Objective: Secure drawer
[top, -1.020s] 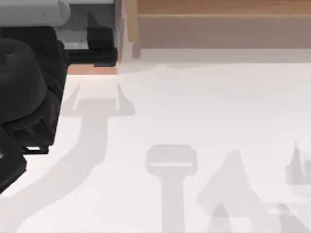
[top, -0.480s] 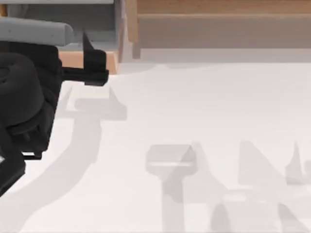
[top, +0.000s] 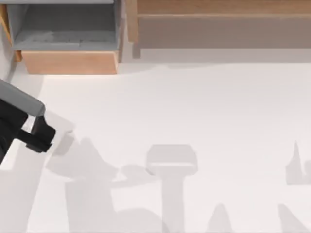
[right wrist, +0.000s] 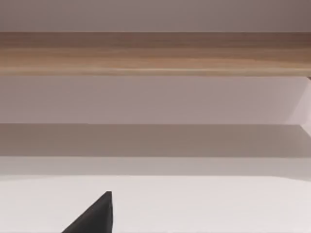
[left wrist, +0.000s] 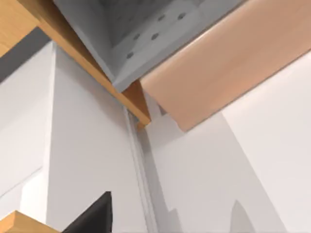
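Left pincer (top: 41, 138), grip state unclear, hovers near open drawer (top: 68, 62) over table (top: 204, 107)

Drawer (top: 68, 62): front panel light wood, smooth, matt; inside grey, matt, faintly speckled, small dark dots on inner wall in left wrist view. Cabinet (top: 218, 22): wood grain, satin. Table (top: 194, 107): plain white, smooth, matt. Left gripper (top: 41, 136): black, matt, plastic-looking.
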